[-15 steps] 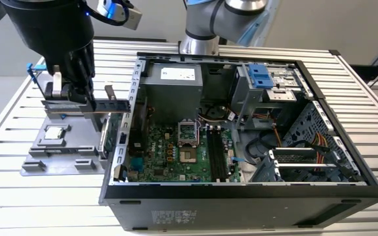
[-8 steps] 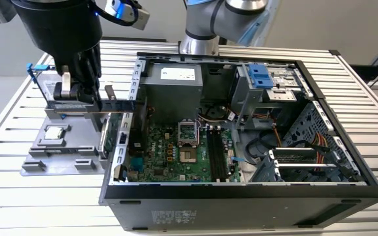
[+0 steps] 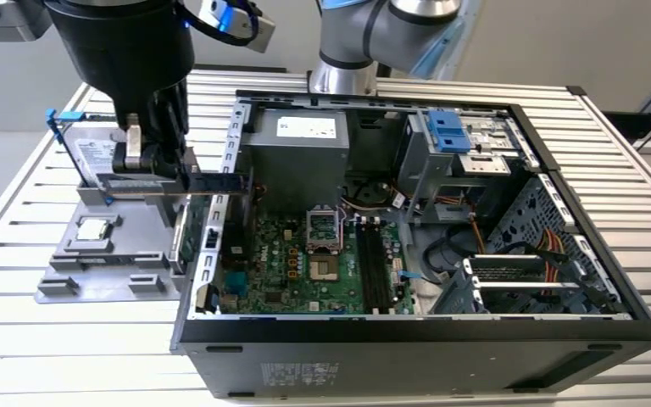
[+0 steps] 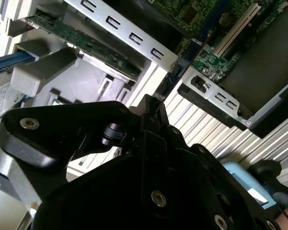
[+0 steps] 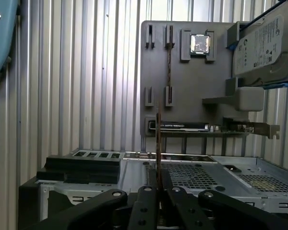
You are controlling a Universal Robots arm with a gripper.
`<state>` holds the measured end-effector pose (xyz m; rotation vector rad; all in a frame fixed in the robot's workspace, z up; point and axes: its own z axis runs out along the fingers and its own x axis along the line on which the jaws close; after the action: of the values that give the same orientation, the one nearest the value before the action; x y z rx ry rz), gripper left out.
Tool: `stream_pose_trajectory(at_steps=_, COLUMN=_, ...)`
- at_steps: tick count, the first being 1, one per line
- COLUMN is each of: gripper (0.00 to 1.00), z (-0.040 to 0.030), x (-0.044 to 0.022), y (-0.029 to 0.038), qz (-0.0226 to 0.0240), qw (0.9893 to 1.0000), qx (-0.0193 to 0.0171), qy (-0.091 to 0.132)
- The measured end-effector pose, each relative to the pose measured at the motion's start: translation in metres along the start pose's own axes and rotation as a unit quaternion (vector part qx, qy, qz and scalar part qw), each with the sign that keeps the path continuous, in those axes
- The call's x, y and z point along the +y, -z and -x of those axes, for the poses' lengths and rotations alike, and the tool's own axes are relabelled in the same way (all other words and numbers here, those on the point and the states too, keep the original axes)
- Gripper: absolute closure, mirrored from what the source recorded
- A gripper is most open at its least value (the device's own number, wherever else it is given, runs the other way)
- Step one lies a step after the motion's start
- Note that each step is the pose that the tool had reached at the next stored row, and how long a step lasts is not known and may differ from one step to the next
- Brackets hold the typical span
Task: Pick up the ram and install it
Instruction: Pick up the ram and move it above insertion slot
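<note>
The ram [image 3: 196, 182] is a slim dark stick, held level above the gap between the grey fixture tray [image 3: 99, 271] and the open computer case [image 3: 597, 331]. My gripper [image 3: 150, 170] is shut on it from above. In the first wrist view the ram [image 5: 158, 139] is seen edge-on, rising from between the gripper's [image 5: 158, 184] closed fingers. The long black memory slots [image 3: 371, 267] lie on the green motherboard [image 3: 286, 271] inside the case, towards the exterior view's right of the gripper.
The fixture tray [image 5: 182, 81] carries a processor chip [image 5: 200, 44], a silver hard drive [image 5: 264, 45] in a blue-clipped frame and a green expansion card [image 5: 206, 127]. The case's metal wall [image 3: 233, 170] stands close beside the held stick. A second arm's base [image 3: 342, 76] rises behind the case.
</note>
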<state>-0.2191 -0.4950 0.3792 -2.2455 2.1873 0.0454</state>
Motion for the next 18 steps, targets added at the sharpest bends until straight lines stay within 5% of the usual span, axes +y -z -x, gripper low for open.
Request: stream_pose_trajectory(at_steps=18, gripper=1.0, z=-0.0007, x=-0.0264, y=0.0004, qz=0.0, qw=1.0, qx=0.0, qy=0.0)
